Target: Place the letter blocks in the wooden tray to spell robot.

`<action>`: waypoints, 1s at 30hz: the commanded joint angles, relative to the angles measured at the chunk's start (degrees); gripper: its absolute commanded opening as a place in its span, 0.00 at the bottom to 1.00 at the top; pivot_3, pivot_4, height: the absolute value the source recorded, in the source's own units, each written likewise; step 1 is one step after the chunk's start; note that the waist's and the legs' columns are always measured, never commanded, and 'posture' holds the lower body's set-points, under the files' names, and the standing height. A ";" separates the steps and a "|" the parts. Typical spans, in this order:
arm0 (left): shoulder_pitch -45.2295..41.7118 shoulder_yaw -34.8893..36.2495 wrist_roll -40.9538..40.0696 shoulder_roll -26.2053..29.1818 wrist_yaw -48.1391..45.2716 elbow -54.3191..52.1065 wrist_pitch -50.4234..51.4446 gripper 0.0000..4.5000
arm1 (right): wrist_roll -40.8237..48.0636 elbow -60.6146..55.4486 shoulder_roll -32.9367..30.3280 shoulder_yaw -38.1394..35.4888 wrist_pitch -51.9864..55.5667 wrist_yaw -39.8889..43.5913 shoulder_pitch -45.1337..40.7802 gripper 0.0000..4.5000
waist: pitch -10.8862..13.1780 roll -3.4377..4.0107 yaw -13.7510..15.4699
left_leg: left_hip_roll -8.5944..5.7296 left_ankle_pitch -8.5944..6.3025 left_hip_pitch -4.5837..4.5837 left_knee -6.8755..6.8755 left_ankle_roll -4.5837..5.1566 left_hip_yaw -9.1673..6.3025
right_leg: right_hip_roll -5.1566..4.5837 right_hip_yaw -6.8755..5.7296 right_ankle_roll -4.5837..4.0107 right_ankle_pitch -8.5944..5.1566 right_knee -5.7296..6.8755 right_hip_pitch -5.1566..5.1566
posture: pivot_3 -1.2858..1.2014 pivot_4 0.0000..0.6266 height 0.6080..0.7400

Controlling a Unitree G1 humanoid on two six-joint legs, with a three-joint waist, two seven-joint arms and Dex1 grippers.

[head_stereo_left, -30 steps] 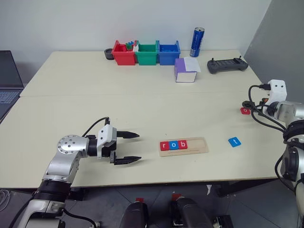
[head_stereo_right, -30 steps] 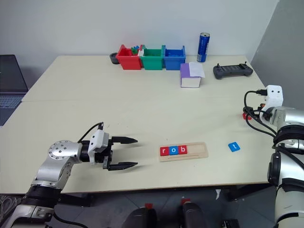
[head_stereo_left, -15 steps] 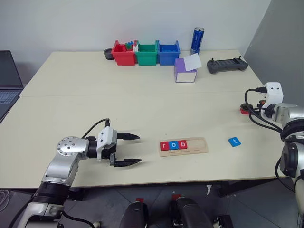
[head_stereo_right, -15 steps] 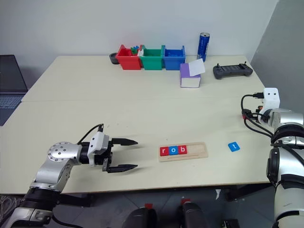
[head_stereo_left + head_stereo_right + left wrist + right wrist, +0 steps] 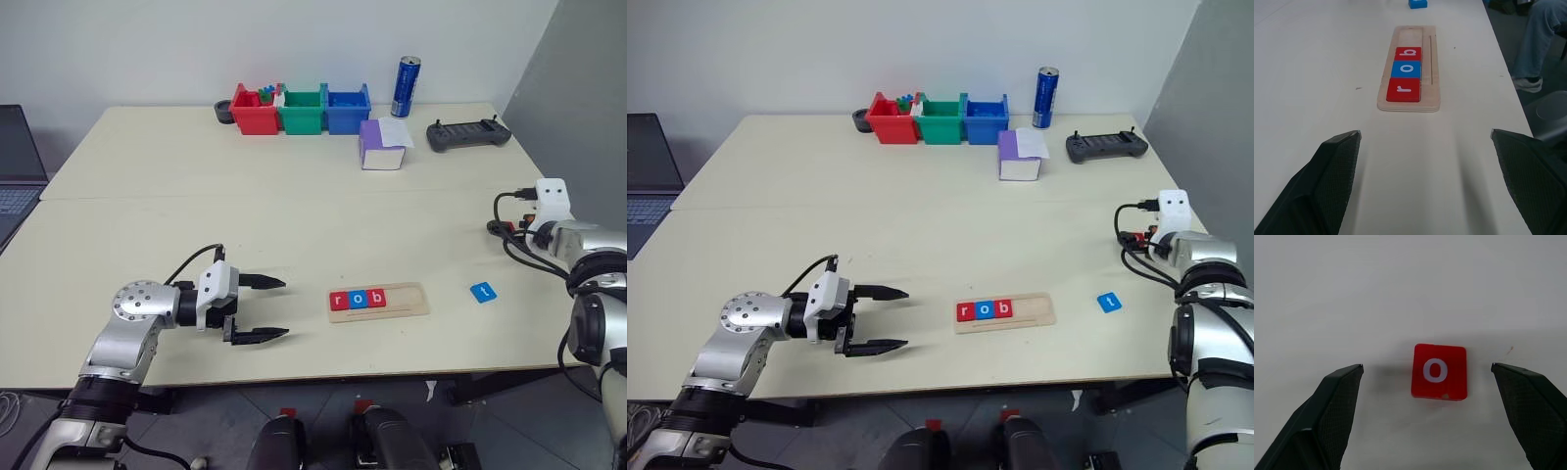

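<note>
Since the earlier frame, my right gripper point(image 5: 1426, 377) has lowered over the red "o" block point(image 5: 1439, 371), fingers wide apart, bare table all around. Left gripper point(image 5: 257, 308) idles open at 9 o'clock from the wooden tray point(image 5: 409, 300), which holds "r-o-b". Blue "t" block point(image 5: 482, 292) sits at 3 o'clock, near the table edge.

The pale tabletop point(image 5: 294, 211) carries the wooden tray point(image 5: 379, 302) ahead of the left fingers point(image 5: 257, 335), a red "o" block point(image 5: 1439, 371) between the right fingers point(image 5: 1334, 406), and a blue block point(image 5: 482, 292).
</note>
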 commanded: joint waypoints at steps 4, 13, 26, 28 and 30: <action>1.44 3.08 -1.69 2.39 0.75 -3.22 0.83 1.00 | 0.32 0.86 0.65 -2.21 -2.00 -3.13 0.36 0.99 | 0.00 0.00 0.04 | 0.00 0.00 -0.01 0.00 0.00 0.00 | 0.00 0.00 0.00 0.00 -0.02 0.00 | 0.52 0.24 1.00; 3.23 4.31 -2.15 3.25 1.72 -5.09 1.75 1.00 | 0.58 1.11 1.33 -3.86 -1.95 -5.05 1.20 0.40 | 0.00 0.00 0.03 | 0.00 0.00 0.01 0.01 0.00 -0.01 | 0.00 0.00 0.00 0.00 0.00 0.02 | 0.52 0.24 1.00; 1.73 2.67 -2.03 1.73 1.64 -3.46 1.15 1.00 | -0.33 -15.46 -4.15 1.29 12.27 7.47 1.00 0.32 | 0.04 0.06 0.09 | 0.00 0.00 -0.01 0.00 0.01 0.00 | -0.01 0.01 0.00 0.00 -0.01 0.00 | 0.52 0.24 1.00; 1.66 2.31 -2.08 1.48 1.31 -3.08 1.00 1.00 | 2.17 -30.92 -6.39 0.66 23.24 9.99 8.01 0.32 | 0.02 0.06 0.25 | 0.00 -0.01 -0.02 -0.05 0.00 -0.02 | 0.00 0.00 0.00 0.00 -0.03 -0.02 | 0.52 0.24 1.00; 1.39 1.98 -1.91 1.23 0.99 -2.61 0.79 1.00 | 4.51 -43.35 -7.92 -0.92 31.13 10.51 14.39 0.32 | 0.02 0.05 0.38 | 0.01 -0.01 -0.03 -0.07 0.00 -0.06 | 0.00 -0.03 0.00 -0.01 -0.03 -0.01 | 0.52 0.24 1.00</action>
